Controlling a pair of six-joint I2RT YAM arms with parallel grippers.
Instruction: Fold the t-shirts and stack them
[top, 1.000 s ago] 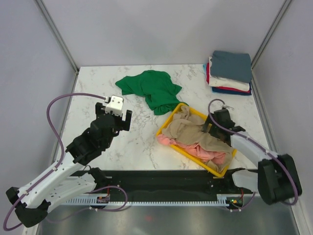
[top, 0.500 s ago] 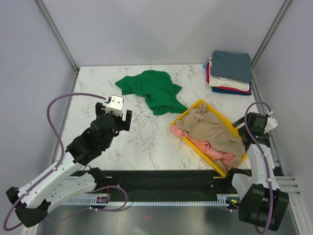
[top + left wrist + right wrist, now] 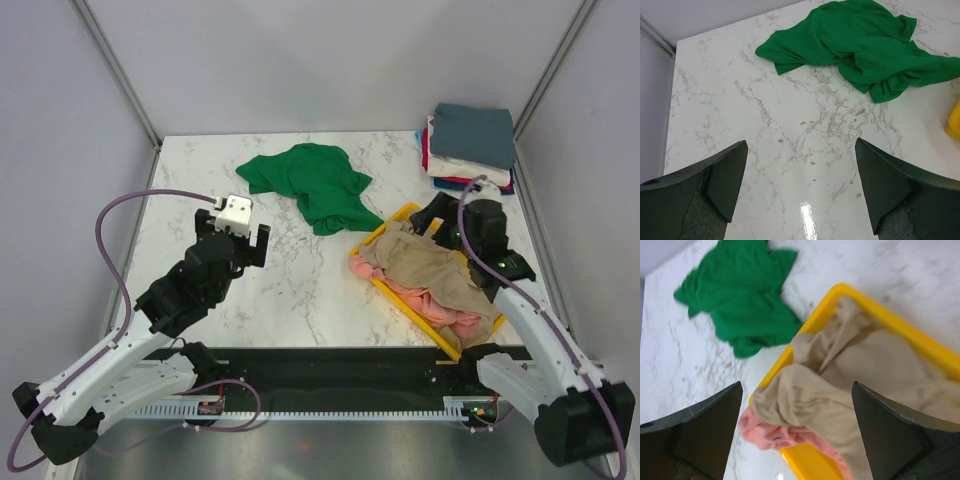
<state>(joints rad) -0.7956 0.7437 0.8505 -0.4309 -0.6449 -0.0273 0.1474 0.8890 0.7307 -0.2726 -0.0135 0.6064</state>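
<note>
One marble desk carries everything. One yellow bin is set askew on its right half. One green t-shirt is spread in a crumpled heap on the far middle of the desk, just beside the bin's far corner. One stack of folded t-shirts is placed in the far right corner, with slate blue on top and white, red and a dark blue edge seen beneath it, so four layers can be counted. Two loose t-shirts are piled in the bin: one beige t-shirt is draped over one salmon pink t-shirt, of which only the near edge is shown.

The left jaws are held wide apart over bare marble on the desk's left half, and nothing is gripped. The green t-shirt is seen ahead of them and a little to the right, well apart.

The right jaws are likewise spread wide and hold nothing. They are poised over the bin's far end, with the beige t-shirt directly below and between them, the green t-shirt beyond and to the left, and the folded stack near on the other side.
</note>
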